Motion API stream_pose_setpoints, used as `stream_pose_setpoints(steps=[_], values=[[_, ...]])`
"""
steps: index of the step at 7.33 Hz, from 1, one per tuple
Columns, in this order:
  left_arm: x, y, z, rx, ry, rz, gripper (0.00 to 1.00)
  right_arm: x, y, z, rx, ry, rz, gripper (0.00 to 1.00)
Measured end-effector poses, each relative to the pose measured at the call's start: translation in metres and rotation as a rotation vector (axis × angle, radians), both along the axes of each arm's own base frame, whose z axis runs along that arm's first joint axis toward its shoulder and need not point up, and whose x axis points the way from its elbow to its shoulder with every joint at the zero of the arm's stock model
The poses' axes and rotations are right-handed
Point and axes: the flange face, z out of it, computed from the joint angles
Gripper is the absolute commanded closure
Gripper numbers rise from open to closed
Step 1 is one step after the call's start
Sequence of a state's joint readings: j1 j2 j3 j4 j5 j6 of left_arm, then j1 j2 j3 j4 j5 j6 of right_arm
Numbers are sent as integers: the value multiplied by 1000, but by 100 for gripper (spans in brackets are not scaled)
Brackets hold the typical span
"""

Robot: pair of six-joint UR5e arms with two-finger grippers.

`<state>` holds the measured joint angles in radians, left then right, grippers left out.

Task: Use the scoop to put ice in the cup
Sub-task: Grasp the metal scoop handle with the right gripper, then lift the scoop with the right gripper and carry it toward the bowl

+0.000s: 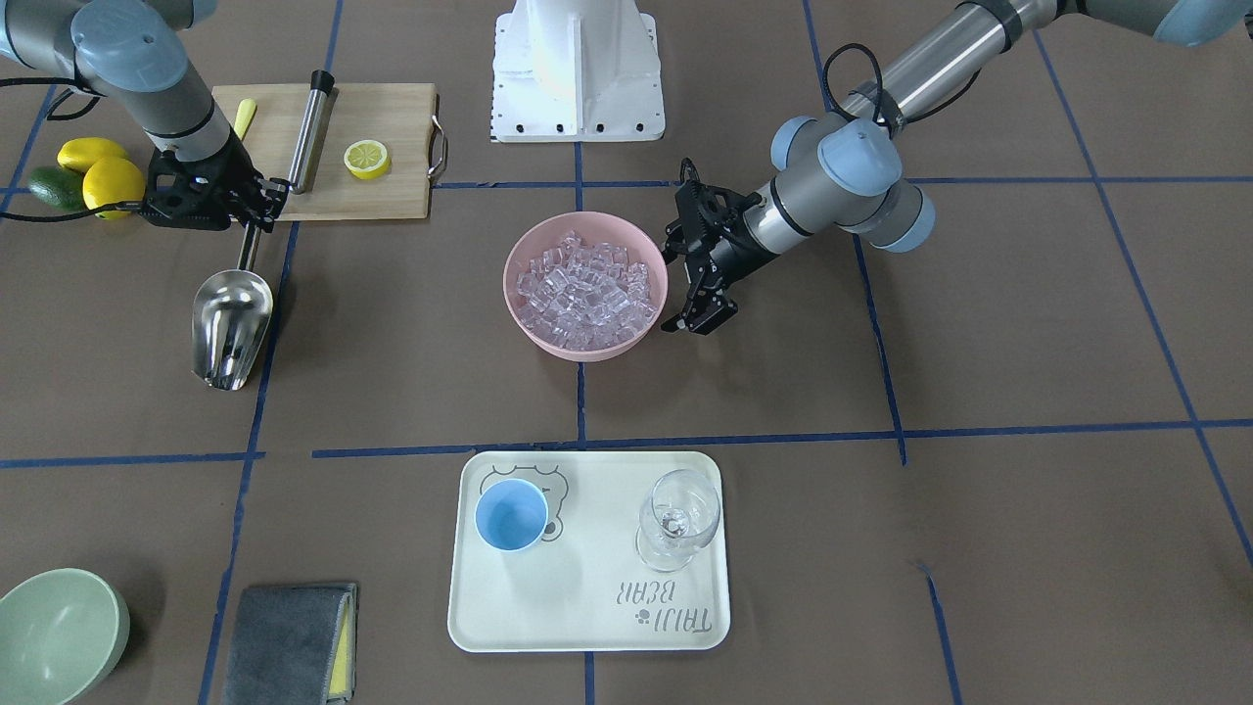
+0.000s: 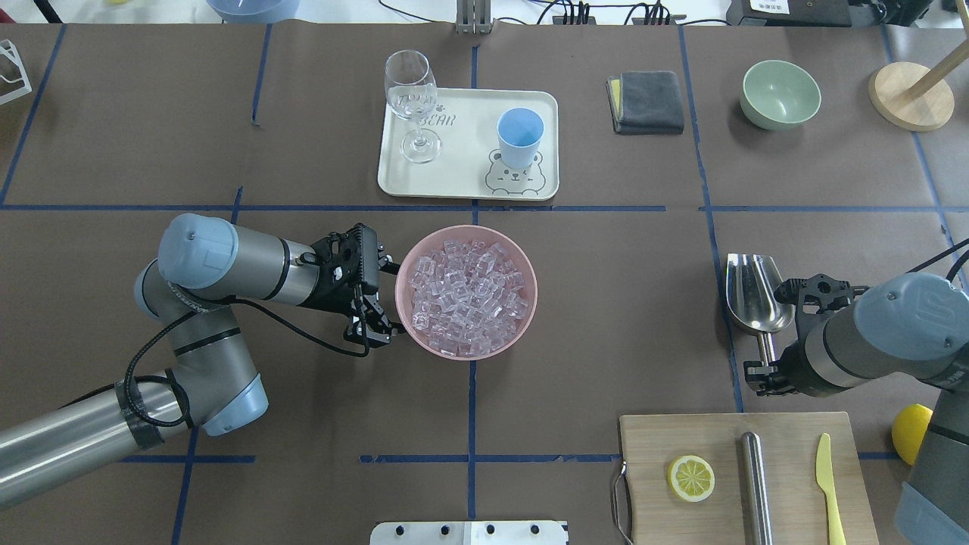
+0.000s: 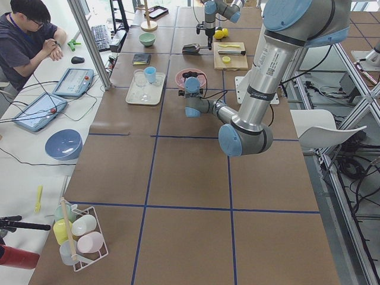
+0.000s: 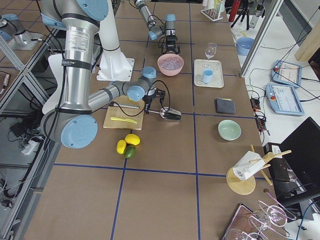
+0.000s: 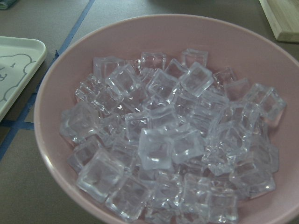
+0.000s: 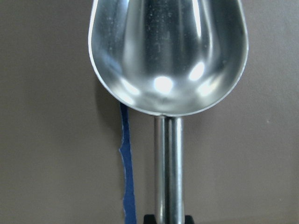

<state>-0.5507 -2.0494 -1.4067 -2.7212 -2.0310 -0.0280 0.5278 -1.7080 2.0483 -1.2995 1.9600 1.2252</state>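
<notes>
The ice fills a pink bowl at the table's middle; it also fills the left wrist view. The light-blue cup stands upright and empty on a cream tray, seen from overhead too. The steel scoop lies low over the table, its trough empty. My right gripper is shut on the scoop's rod handle. My left gripper is open and empty, close beside the bowl's rim, fingers pointing down.
A clear wine glass stands on the tray beside the cup. A wooden cutting board holds a lemon slice, a steel cylinder and a yellow knife. Lemons and an avocado, a green bowl and a grey cloth lie around.
</notes>
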Motion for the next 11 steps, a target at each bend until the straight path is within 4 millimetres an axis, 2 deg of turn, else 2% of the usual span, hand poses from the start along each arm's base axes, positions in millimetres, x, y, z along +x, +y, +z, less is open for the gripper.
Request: stream_pose_setpoints(steps=[4,8,9,10,11], values=[[0,0,0,0,1,0,0,6,-1,-24,101,-45,-87,100],[0,0,-1,-1,3,0,0,40,-26,-55,606,-70,-508,100],[0,0,-1,-1,2,0,0,45,-33,-71,665,-53,-585,100],[0,0,0,-1,1,0,0,46,-42,-99,693,-29,-656,100],[0,0,0,-1,1,0,0,43,-55,-138,697,6,-735,100]])
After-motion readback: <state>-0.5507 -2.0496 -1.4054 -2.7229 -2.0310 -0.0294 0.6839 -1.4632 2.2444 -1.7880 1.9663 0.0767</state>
